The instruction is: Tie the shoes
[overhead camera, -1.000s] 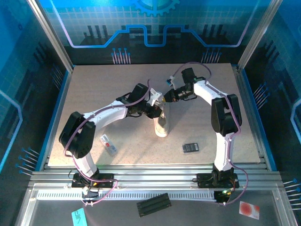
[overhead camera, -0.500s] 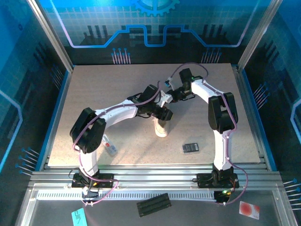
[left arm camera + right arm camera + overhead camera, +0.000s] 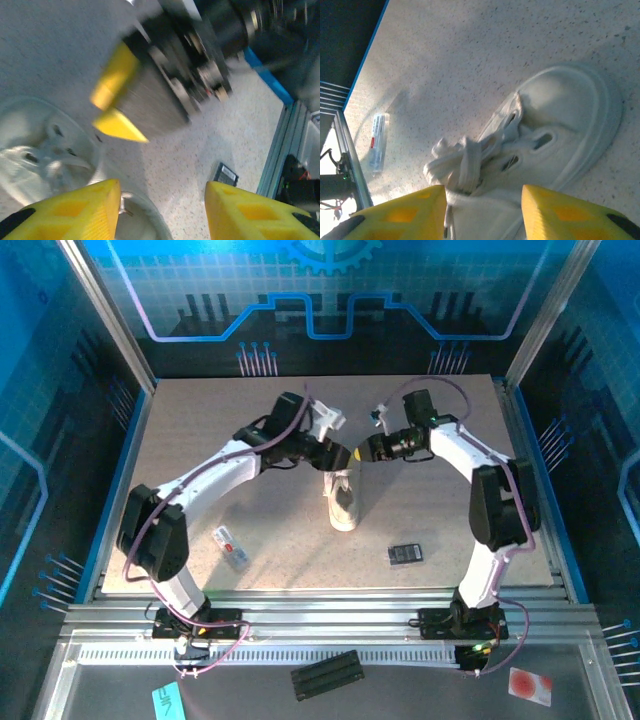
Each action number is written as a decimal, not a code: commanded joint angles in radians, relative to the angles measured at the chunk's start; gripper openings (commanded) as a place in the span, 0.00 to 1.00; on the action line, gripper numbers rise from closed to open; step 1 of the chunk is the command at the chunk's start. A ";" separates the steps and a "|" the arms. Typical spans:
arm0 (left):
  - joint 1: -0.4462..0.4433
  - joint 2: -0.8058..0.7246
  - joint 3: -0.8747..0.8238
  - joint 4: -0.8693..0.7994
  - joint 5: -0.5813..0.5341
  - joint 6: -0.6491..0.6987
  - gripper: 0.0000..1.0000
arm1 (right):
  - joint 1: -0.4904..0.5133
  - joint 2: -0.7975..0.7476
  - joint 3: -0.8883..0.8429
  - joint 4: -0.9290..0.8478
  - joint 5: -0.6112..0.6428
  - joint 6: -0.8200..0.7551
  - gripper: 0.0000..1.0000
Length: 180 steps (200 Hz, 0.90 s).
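Note:
The shoe (image 3: 343, 506), one small cream sneaker, lies mid-table with its toe toward the near edge. In the right wrist view its pale laces (image 3: 459, 161) sit bunched in a loose knot over the shoe (image 3: 560, 125) tongue. My left gripper (image 3: 337, 455) and right gripper (image 3: 358, 452) hover tip to tip just above the shoe's far end. The left gripper (image 3: 162, 212) is open, with bare table between its yellow fingers (image 3: 75, 212) and the shoe (image 3: 47, 150) to its left. The right gripper (image 3: 482, 215) is open above the shoe's collar, nothing pinched.
A white-and-red packet (image 3: 230, 546) lies at the front left, also seen as the packet (image 3: 378, 142). A small black device (image 3: 405, 554) rests at the front right, the same device (image 3: 226, 174). Blue walls ring the table (image 3: 200, 440).
Both grippers have gone from shut to open. The left arm rose higher over the shoe; the right arm's elbow moved outward to the right.

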 commanded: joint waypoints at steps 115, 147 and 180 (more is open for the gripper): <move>0.182 0.110 -0.287 0.229 0.146 -0.214 0.43 | 0.243 -0.137 -0.217 0.137 0.331 0.117 0.45; 0.160 0.095 -0.370 0.307 0.115 -0.256 0.42 | 0.251 -0.155 -0.194 0.106 0.358 0.134 0.46; 0.108 0.032 -0.427 0.303 0.008 -0.246 0.42 | 0.284 -0.176 -0.185 0.102 0.388 0.176 0.44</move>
